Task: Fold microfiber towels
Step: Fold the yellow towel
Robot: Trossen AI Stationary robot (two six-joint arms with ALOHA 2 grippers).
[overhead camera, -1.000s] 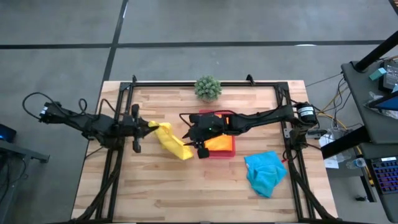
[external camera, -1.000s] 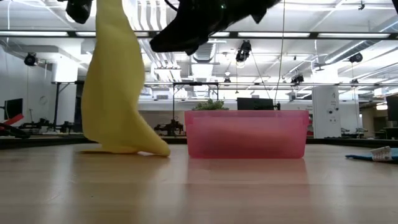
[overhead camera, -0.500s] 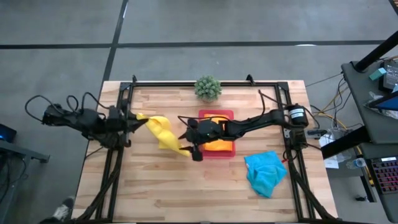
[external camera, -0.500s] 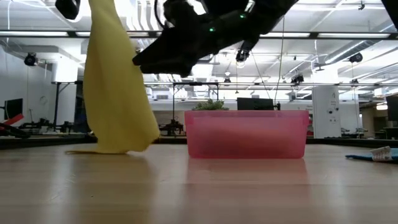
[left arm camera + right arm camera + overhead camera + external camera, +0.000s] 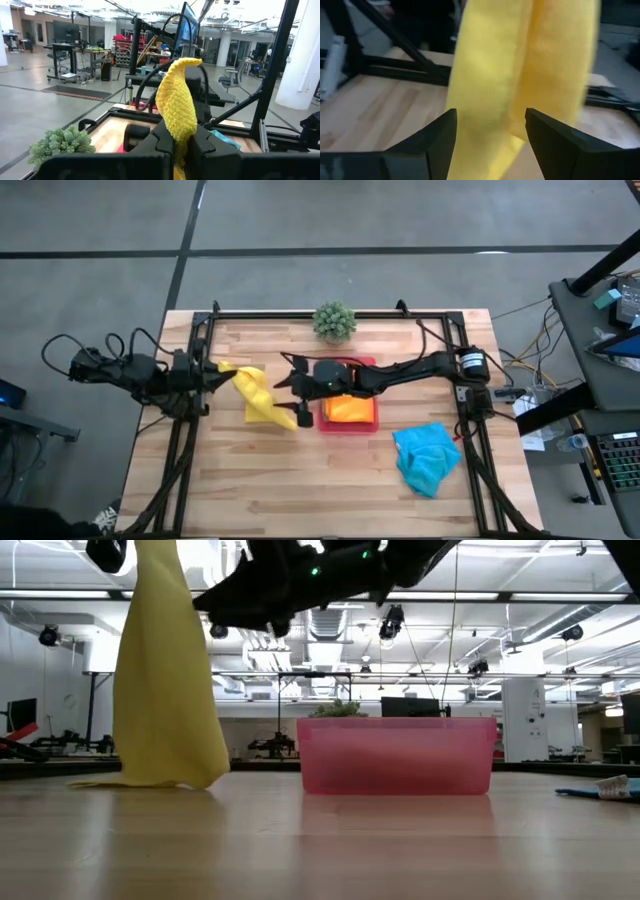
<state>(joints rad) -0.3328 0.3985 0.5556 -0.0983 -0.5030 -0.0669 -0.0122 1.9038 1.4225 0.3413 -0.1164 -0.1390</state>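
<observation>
A: Hanging from the left pincer (image 5: 222, 370), the yellow towel (image 5: 262, 395) drapes down near the left edge of the wooden surface (image 5: 330, 480), with its lower end resting on the wood.

B: What has just changed?

A: A second ago the right pincer (image 5: 290, 376) sat beside the towel's trailing end, its fingers half closed. Now it has swung toward the hanging cloth, and its fingers are spread wide with nothing between them. In its own wrist view, the towel (image 5: 520, 75) fills the space just beyond the two fingers (image 5: 427, 145).

B: And the left one?

A: Clamped shut on a top corner of the towel (image 5: 176, 107), as before. The cloth has drawn in and hangs straighter in the low view (image 5: 165, 680).

B: What does that mean for the fold?

A: I judge the right arm let go of one part and is lining up a fresh grip on the cloth, so no fold is made yet.

B: Other towels?

A: An orange towel (image 5: 349, 409) lies in the pink tray (image 5: 346, 426), and a turquoise towel (image 5: 427, 457) sits crumpled toward the right side of the surface. A small green plant (image 5: 334, 321) stands at the far edge.
</observation>
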